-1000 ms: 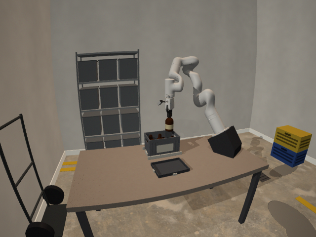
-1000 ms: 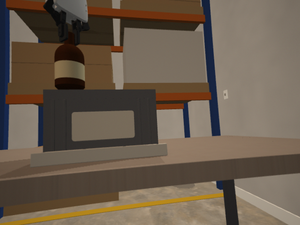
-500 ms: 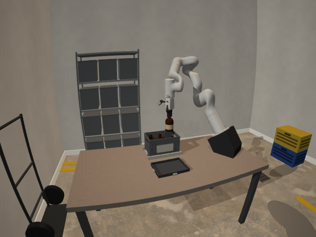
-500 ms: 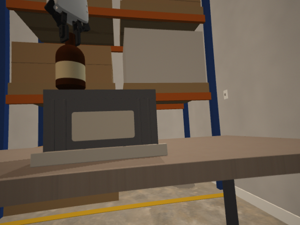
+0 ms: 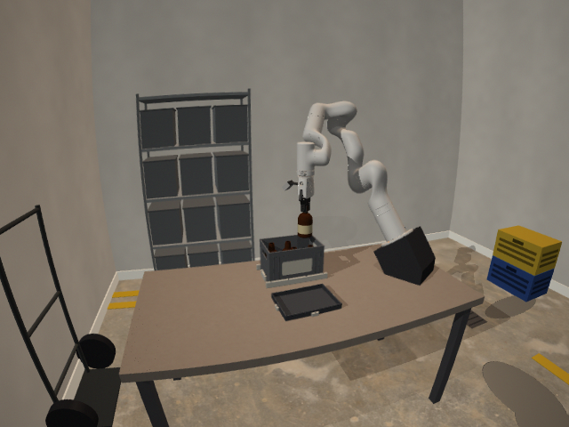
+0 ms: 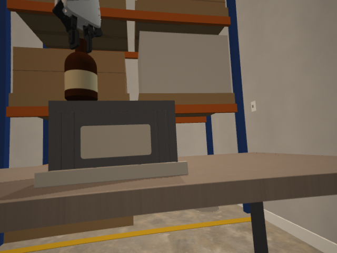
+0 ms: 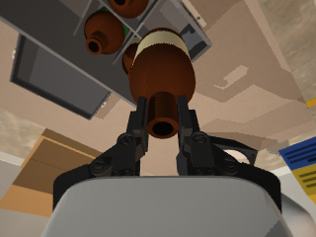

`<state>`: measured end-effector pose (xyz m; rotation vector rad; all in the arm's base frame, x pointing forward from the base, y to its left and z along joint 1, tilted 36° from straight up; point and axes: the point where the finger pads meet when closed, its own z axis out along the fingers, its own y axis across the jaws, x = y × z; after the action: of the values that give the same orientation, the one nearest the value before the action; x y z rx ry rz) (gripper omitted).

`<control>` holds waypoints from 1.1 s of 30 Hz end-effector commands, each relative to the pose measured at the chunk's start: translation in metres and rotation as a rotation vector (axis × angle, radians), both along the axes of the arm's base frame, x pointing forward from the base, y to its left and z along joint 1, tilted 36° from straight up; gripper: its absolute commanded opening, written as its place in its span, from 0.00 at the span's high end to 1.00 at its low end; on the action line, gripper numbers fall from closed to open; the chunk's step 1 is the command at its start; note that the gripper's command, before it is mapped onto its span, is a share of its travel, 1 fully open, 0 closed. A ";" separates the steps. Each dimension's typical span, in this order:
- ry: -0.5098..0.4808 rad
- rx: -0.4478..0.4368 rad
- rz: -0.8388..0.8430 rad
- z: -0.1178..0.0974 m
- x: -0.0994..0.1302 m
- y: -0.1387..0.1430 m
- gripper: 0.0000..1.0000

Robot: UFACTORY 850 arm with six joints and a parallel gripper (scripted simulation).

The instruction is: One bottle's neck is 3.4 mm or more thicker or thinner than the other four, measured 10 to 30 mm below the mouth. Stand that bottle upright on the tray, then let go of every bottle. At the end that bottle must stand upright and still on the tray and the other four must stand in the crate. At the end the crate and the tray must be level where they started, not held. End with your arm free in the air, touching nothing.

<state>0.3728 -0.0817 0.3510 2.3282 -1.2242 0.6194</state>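
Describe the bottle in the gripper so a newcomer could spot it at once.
Find the dark crate at the back of the table. Just above its right end hangs a brown bottle with a tan band, pinched at the neck by the gripper. It alone is lifted clear.

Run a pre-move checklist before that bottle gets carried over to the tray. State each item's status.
1. Grip: gripper shut on the bottle at its neck, one finger on each side. Ok.
2. Bottle attitude: hangs upright in the exterior view. Ok.
3. Clearance: bottle base is about level with the rim of the crate; whether it is fully free of the rim, cannot tell.
4. Tray: lies flat on the table in front of the crate, nothing on it. Ok.
5. Other bottles: some seen standing in the crate; all four, cannot tell.
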 end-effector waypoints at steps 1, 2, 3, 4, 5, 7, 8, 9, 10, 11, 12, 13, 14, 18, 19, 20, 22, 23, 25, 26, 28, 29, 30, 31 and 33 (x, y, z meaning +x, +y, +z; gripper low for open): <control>-0.001 0.000 0.000 -0.001 0.002 0.003 1.00; -0.001 0.000 0.000 -0.001 0.003 0.003 1.00; -0.001 0.000 0.000 -0.001 0.003 0.004 1.00; -0.001 0.000 0.000 -0.002 0.004 0.005 1.00; -0.001 0.000 0.000 -0.002 0.004 0.005 1.00; -0.001 0.000 0.000 -0.003 0.005 0.007 1.00; -0.001 0.000 0.000 -0.003 0.006 0.008 1.00; -0.001 0.000 0.000 -0.004 0.007 0.009 1.00; -0.001 0.000 0.000 -0.004 0.007 0.010 1.00; -0.001 0.000 0.000 -0.005 0.008 0.010 1.00; -0.001 0.000 0.000 -0.005 0.008 0.010 1.00; -0.001 0.000 0.000 -0.005 0.008 0.010 1.00; -0.001 0.000 0.000 -0.005 0.009 0.011 1.00; -0.001 0.000 0.000 -0.007 0.011 0.015 1.00; -0.001 0.000 0.000 -0.008 0.012 0.016 1.00; -0.001 0.000 0.000 -0.008 0.013 0.017 1.00; -0.001 0.000 0.000 -0.010 0.014 0.019 1.00; -0.001 0.000 0.000 -0.010 0.015 0.020 1.00; -0.001 0.000 0.000 -0.011 0.017 0.023 1.00; -0.001 0.000 0.000 -0.012 0.018 0.024 1.00; -0.001 0.000 0.000 -0.013 0.019 0.026 1.00; -0.001 0.000 0.000 -0.013 0.019 0.026 1.00; -0.001 0.000 0.000 -0.013 0.019 0.026 1.00; -0.001 0.000 0.000 -0.014 0.020 0.027 1.00; -0.001 0.000 0.000 -0.015 0.022 0.030 1.00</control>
<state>0.3918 -0.0556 0.3371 2.3281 -1.2242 0.6194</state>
